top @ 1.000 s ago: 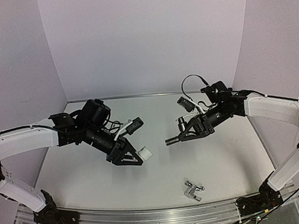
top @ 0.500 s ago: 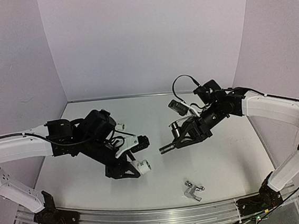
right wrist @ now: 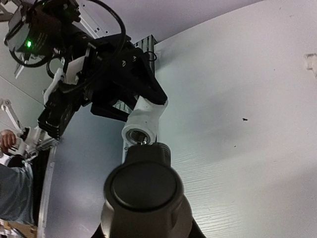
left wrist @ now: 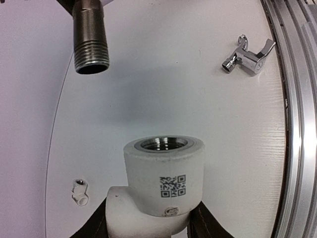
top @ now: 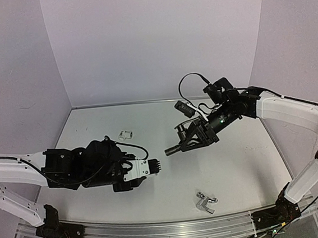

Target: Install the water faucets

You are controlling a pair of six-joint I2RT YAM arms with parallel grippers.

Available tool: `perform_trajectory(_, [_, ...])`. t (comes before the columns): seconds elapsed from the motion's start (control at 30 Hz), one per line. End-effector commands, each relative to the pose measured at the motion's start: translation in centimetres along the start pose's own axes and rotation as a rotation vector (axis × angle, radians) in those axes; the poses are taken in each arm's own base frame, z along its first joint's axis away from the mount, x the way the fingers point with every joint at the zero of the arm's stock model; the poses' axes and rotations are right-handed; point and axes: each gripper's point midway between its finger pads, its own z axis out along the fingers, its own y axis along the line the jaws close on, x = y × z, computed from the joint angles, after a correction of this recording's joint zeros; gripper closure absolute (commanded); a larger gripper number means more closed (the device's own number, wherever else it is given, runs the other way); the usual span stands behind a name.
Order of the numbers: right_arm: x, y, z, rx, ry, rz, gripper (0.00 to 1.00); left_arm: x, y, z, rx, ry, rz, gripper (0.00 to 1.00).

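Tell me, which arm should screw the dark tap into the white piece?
Right arm. Its jaws grip the dark faucet, threaded end pointing toward the open socket of the white fitting, which the left arm holds.

Mid-air gap: open between the dark faucet (left wrist: 90, 42) and the mouth of the white elbow fitting (left wrist: 163, 191) — a straight path.
Near edge: chrome faucet (top: 205, 202) lies alone, open from above.
Far left: small white pipe fitting on the table (top: 247, 161).

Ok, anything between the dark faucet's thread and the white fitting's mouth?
Nothing. In the left wrist view the dark faucet and the white fitting stand apart, with only bare table showing in the gap.
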Motion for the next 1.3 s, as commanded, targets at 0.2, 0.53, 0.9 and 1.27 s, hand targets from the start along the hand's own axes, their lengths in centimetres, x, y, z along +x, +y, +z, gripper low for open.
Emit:
perform_trajectory(0.2, [-4.0,5.9,-1.7,0.063,0.073,-0.684,1.0,-4.8,1.1,-4.4,0.102,-0.23,-0.219,0.97])
perform_trajectory(0.53, [-5.2,8.4,-1.1,0.102,0.139,-0.828,1.0,-5.9,0.8,-5.7,0.293,-0.323,-0.389,0.98])
perform_trajectory(0.9, [-5.0,8.9,-0.3,0.136,0.204,-0.896,1.0,-7.5,-0.6,-6.3,0.508,-0.412,-0.43,0.99])
perform_trajectory(1.27, [-4.1,10.6,1.3,0.056,0.225,-0.904,1.0,-7.6,-1.2,-6.4,0.557,-0.42,-0.425,0.99])
